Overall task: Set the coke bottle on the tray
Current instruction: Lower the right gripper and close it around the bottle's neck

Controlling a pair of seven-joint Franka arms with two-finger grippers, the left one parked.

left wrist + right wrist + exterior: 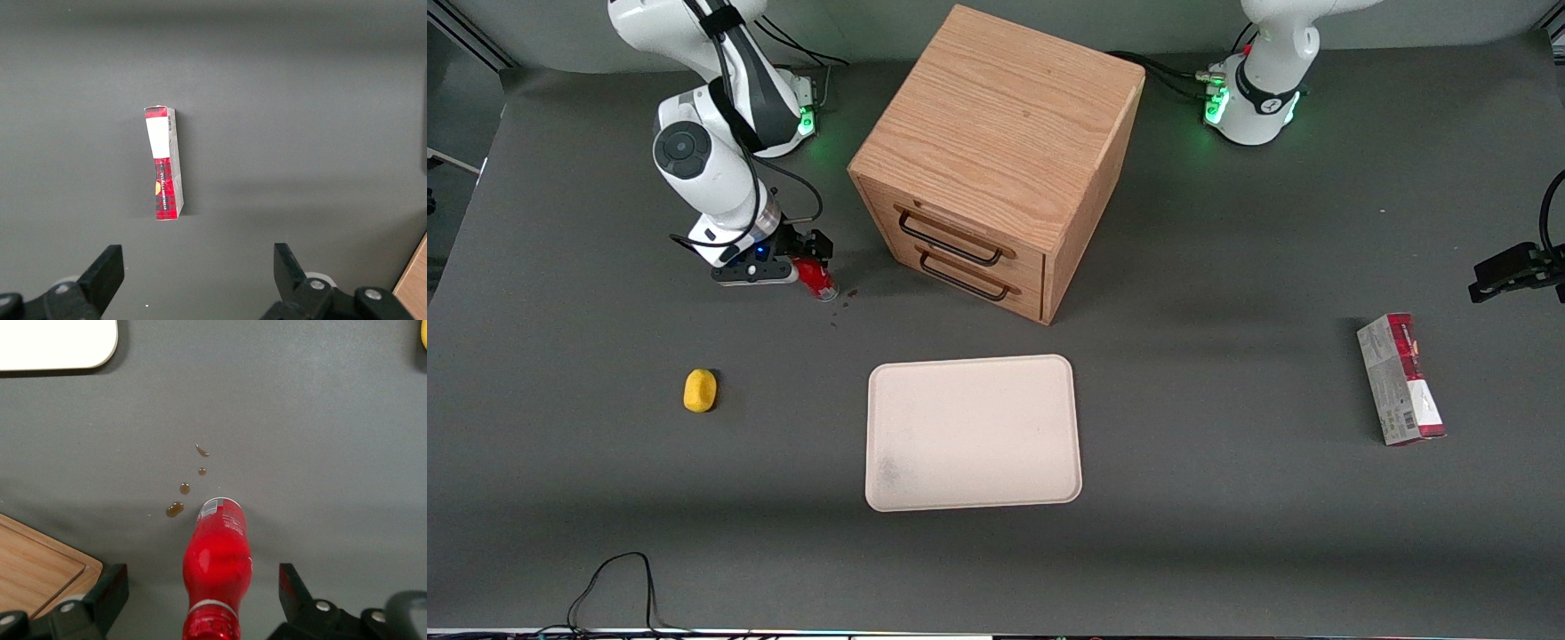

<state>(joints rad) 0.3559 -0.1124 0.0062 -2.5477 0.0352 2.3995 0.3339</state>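
Cap end of the coke bottle [217,570] cut off at the frame edge in the right wrist view; in the front view its upper part is hidden by the gripper [805,258], so only the red body and clear base [816,277] show. There is no contact between fingers and bottle. The 2 black fingers [110,593] stand spread, above the bottle, 1 to each side, with grey table visible between each finger and the red body. Only a corner of the tray [57,343] and a sliver of the yellow oval object [424,333] enter the wrist view.

Right arm folded over the table [1227,533], wrist pointing straight down, gripper well above the surface. The bottle lies on the table below the open fingers, base pointing away from the wrist toward the front camera. 4 small brown droplets [183,489] sit on the table just beside the base. The wooden 2-drawer box [996,160] stands beside the gripper, toward the parked arm's end. The tray [972,433] lies well apart from the gripper, nearer the front camera; the yellow oval object [700,390] also lies nearer that camera. A red-and-white carton [1400,379] rests far toward the parked arm's end
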